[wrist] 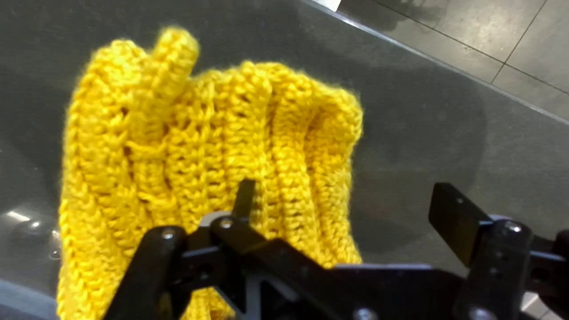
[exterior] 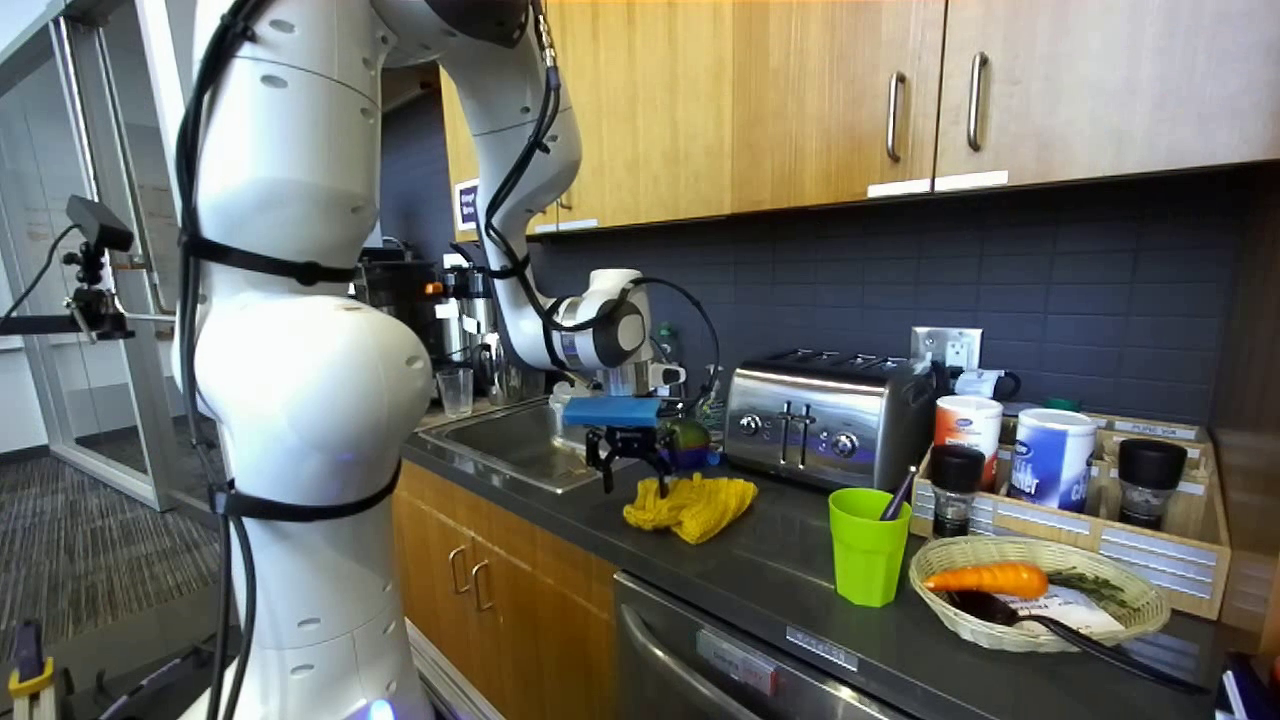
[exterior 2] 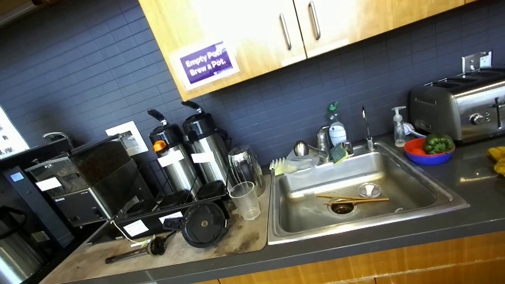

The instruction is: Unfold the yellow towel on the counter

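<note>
Yellow towel [wrist: 204,155], knitted, bunched on the table [wrist: 409,146]; fingers [wrist: 455,218] apart, unladen, astride its right-hand edge in the wrist view.
Wrist view: longer run of towel top to bottom of frame, ribs likewise, lower part hidden behind the fingers; bulk at left, right-hand edge falling between the spread tips, one tip seen over towel, its mate over table. Gap runs left to right, across the ribs; contact not determinable. In an exterior view: towel [exterior: 700,508] just below centre of frame, lower than the fingers [exterior: 607,478] and reaching out to their right. In an exterior view: part of towel [exterior 2: 499,159] only, at right border; fingers not shown. Judgement: unfolding apparently not begun; right-hand edge the likely pinch, several layers at risk of catching together.
</note>
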You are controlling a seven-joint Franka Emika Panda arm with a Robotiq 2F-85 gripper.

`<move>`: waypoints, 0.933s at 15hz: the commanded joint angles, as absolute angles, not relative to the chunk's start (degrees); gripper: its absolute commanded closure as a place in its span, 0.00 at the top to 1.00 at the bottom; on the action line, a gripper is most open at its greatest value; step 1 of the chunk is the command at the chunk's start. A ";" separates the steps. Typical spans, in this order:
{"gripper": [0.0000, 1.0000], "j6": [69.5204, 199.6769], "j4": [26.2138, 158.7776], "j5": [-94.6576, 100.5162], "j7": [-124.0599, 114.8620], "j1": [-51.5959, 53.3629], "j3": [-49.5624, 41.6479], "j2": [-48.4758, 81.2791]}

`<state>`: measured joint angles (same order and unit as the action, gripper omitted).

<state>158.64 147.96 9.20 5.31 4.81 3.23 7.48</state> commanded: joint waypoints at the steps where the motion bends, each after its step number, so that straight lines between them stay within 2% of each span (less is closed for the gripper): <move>1: 1.00 159.51 148.70 3.32 11.47 3.27 5.11 7.82; 12: 0.99 157.91 147.03 1.98 13.58 1.33 3.78 10.29; 13: 0.75 158.09 146.92 2.01 13.24 1.26 3.69 10.52; 14: 0.75 158.09 146.81 2.07 13.13 1.21 3.60 10.65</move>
<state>158.48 147.65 1.28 13.60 1.58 3.86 9.76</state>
